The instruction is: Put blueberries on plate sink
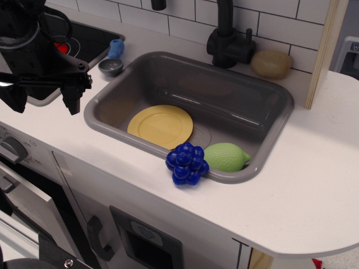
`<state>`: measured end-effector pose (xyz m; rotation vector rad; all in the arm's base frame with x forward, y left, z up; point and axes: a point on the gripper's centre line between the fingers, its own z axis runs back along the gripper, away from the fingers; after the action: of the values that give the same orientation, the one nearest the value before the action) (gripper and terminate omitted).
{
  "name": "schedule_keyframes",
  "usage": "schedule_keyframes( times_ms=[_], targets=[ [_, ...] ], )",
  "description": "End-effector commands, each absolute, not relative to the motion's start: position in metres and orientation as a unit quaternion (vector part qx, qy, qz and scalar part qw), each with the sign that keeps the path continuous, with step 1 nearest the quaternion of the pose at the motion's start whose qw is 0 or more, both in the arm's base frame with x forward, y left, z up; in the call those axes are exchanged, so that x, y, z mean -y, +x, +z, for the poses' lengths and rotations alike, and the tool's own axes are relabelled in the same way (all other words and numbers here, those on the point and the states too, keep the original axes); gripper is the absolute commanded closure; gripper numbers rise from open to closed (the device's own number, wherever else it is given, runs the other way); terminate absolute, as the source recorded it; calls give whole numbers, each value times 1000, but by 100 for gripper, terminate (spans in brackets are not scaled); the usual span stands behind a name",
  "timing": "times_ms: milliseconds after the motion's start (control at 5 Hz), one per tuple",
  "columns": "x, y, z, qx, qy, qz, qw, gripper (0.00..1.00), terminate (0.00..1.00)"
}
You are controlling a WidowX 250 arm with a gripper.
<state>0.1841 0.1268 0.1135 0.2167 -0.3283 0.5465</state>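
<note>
In the single overhead view, the hand hangs at about nine o'clock, over the white counter to the left of the sink. Its two dark fingers point downward and stand well apart, wide open, with nothing between them and nothing touching them.

The sink fills the middle of the view. The plate lies flat on its floor toward seven o'clock, bare on top. The blueberries sit at six o'clock on the sink's near rim, partly on the counter, outside the plate and just beside its lower right edge. A light-green lemon toy lies inside the basin, touching the berries on their right.

At twelve o'clock a black faucet rises from the rim, with a tan potato-like toy beside it. At ten o'clock a small grey bowl and a blue object rest near the stove top.
</note>
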Motion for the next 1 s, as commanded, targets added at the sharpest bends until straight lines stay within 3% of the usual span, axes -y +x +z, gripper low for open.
schedule_keyframes(
  times_ms=[0, 400, 800],
  targets=[
    [-127, 184, 113, 161, 106, 268, 944, 0, 0],
    [-101, 215, 104, 170, 114, 316, 926, 0, 0],
    [-66, 231, 101, 185, 72, 318, 927, 0, 0]
  ],
)
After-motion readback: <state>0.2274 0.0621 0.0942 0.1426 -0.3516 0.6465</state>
